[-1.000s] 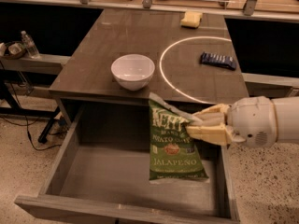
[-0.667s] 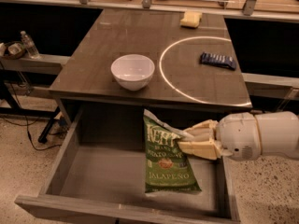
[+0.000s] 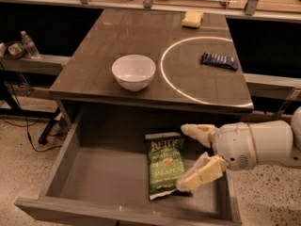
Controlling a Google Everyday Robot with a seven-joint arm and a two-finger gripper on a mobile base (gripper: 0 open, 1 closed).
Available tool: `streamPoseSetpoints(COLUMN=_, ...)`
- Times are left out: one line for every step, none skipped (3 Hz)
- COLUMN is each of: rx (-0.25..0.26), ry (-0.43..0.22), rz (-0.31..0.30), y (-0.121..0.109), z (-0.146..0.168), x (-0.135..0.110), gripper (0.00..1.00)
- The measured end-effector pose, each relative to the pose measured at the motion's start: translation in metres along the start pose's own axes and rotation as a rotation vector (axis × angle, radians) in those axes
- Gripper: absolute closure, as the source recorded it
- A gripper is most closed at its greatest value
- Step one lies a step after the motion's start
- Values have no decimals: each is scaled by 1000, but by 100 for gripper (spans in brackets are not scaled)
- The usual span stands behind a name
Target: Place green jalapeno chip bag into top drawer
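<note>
The green jalapeno chip bag (image 3: pixel 164 165) lies flat on the bottom of the open top drawer (image 3: pixel 101 180), toward its right side, lettering up. My gripper (image 3: pixel 190 155) hangs over the drawer's right part, just right of the bag. Its two pale fingers (image 3: pixel 200 173) are spread open, one near the bag's top right corner and one over its lower right edge. Nothing is held between them.
On the table top above the drawer stand a white bowl (image 3: pixel 133 71), a dark blue wrapped bar (image 3: pixel 219 60) inside a white circle mark, and a yellow sponge (image 3: pixel 193 19) at the back. A shelf with a bottle (image 3: pixel 29 44) is at the left.
The bag went from being held tilted in the gripper to lying flat on the drawer bottom. The fingers have opened and let it go.
</note>
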State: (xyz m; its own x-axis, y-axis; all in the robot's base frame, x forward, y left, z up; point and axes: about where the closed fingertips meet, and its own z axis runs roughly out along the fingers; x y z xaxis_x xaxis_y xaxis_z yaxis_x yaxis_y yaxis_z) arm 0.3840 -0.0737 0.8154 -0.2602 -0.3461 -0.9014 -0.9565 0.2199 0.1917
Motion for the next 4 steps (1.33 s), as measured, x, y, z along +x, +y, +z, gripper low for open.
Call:
streamPoseSetpoints(rx=38, ry=3, rz=10, y=-2, z=-7, x=-2, gripper=0)
streamPoseSetpoints(rx=177, ry=-14, rz=-18, y=-25, z=-50, x=-37, gripper=0)
streamPoseSetpoints(rx=321, ry=-43, rz=-142, y=-74, z=-110, x=-114, gripper=0)
streamPoseSetpoints(rx=376, ry=-63, rz=-257, y=-111, z=-131, x=-176, gripper=0)
